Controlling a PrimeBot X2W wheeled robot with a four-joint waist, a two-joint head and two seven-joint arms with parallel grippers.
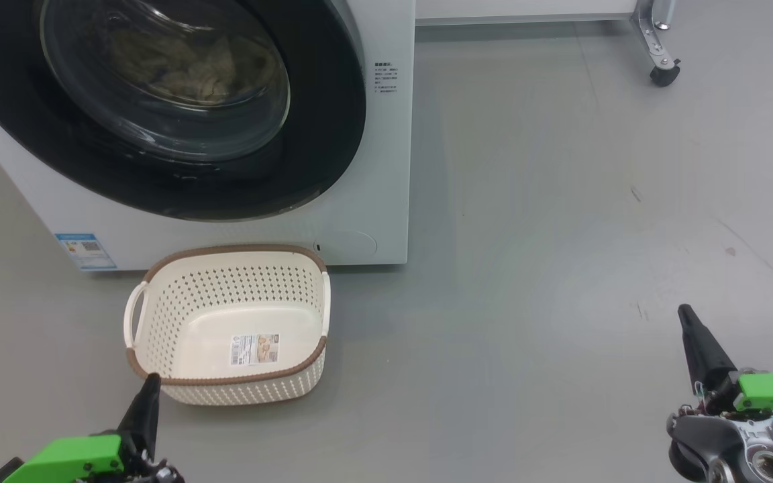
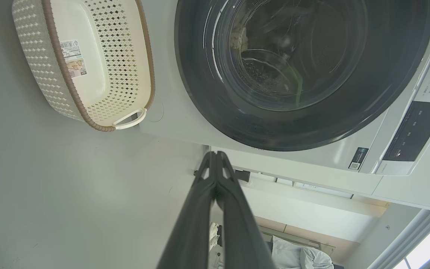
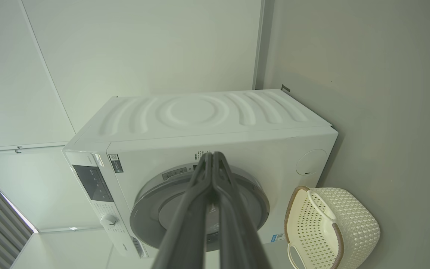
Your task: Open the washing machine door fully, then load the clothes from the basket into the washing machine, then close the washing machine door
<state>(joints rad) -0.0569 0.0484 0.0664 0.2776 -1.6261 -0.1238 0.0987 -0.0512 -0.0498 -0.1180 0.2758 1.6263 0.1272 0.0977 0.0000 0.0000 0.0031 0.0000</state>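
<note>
Grey floor (image 1: 561, 235), bare concrete look. Washer (image 1: 386, 168) at upper left in head view, door (image 1: 319, 134) shut flush against its front. Clothes (image 1: 192, 67) lie inside the drum, seen through the glass. Basket (image 1: 225, 249) upright on floor just before washer's lower front, label showing on its base. Left gripper (image 1: 150, 382) low left, fingers pressed together, gripping nothing, near basket's near rim. Right gripper (image 1: 685, 314) low right, likewise pressed together, well apart from basket.

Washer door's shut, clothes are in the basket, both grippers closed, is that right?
No: the basket is empty. The head view shows the clothes inside the washing machine, behind the shut glass door. The left gripper and right gripper are closed.
</note>
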